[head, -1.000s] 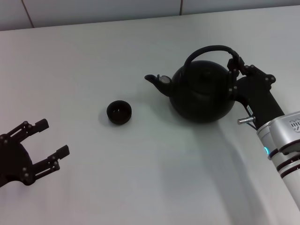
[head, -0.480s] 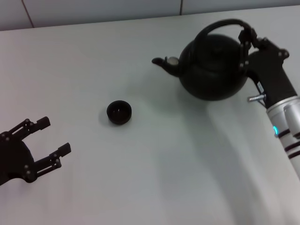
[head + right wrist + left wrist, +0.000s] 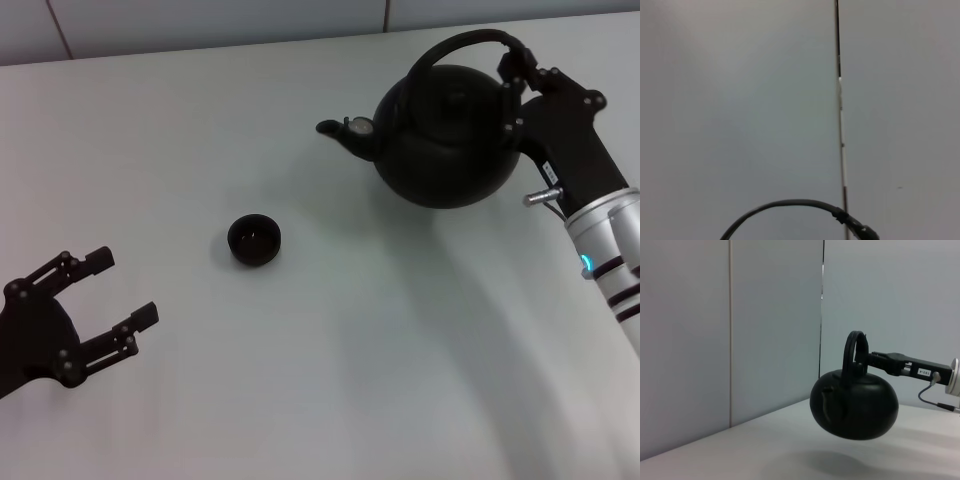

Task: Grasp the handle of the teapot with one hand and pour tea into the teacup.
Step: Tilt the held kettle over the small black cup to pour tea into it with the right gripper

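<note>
The picture's edge cuts off the black left gripper at its base, and the right wrist view crops the teapot's thick black arched handle.

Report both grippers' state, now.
Left gripper: open, holding nothing, low on the robot's left.
Right gripper: shut on the handle, teapot lifted off the table.

Teapot: stood on the table a second earlier, then was lifted clear by the right gripper clamped on its handle; in the last half second it drifted slightly left toward the teacup, spout still pointing that way. Left gripper: shifted marginally, fingers spread as before.
</note>
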Robot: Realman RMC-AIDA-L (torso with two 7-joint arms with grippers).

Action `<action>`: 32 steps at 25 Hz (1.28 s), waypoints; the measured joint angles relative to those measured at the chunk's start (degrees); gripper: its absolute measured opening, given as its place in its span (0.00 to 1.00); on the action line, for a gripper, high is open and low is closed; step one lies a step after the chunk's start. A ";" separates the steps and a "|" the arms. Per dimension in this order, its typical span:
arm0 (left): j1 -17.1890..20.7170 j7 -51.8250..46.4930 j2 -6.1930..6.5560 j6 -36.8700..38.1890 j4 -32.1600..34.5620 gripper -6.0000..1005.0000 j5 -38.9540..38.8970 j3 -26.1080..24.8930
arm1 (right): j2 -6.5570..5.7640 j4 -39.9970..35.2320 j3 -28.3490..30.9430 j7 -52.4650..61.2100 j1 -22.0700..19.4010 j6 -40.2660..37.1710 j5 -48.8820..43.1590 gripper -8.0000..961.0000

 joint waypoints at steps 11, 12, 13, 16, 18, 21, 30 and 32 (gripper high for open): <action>0.00 0.35 -0.21 0.04 -0.40 0.81 -0.88 -0.09 | -0.04 -19.30 -0.10 31.94 8.92 8.08 -19.48 0.10; 0.00 0.40 -0.23 0.05 -0.44 0.81 -0.99 -0.09 | -0.06 -20.63 -0.14 34.26 10.08 8.84 -21.55 0.10; 0.00 0.46 -0.24 0.07 -0.53 0.81 -1.11 -0.09 | -0.08 -21.46 -0.18 35.90 10.85 9.36 -23.12 0.10; 0.00 0.55 -0.26 0.09 -0.84 0.81 -1.29 -0.09 | -0.11 -23.65 -1.69 39.23 13.15 11.21 -26.16 0.10; -0.11 0.55 -0.27 0.10 -1.00 0.81 -1.41 -0.09 | -0.12 -23.72 -2.06 39.26 13.37 11.37 -26.17 0.10; -0.14 0.60 -0.27 0.07 -1.03 0.81 -1.59 -0.09 | -0.13 -23.86 -2.61 39.36 13.72 11.56 -26.24 0.10; -0.17 0.62 -0.26 0.16 -1.05 0.81 -1.97 -0.08 | -0.05 -25.80 -6.53 31.71 13.99 10.56 -26.12 0.10; -0.18 0.62 -0.26 0.15 -1.05 0.81 -1.97 -0.08 | -0.06 -25.94 -6.76 28.23 13.99 9.91 -26.19 0.10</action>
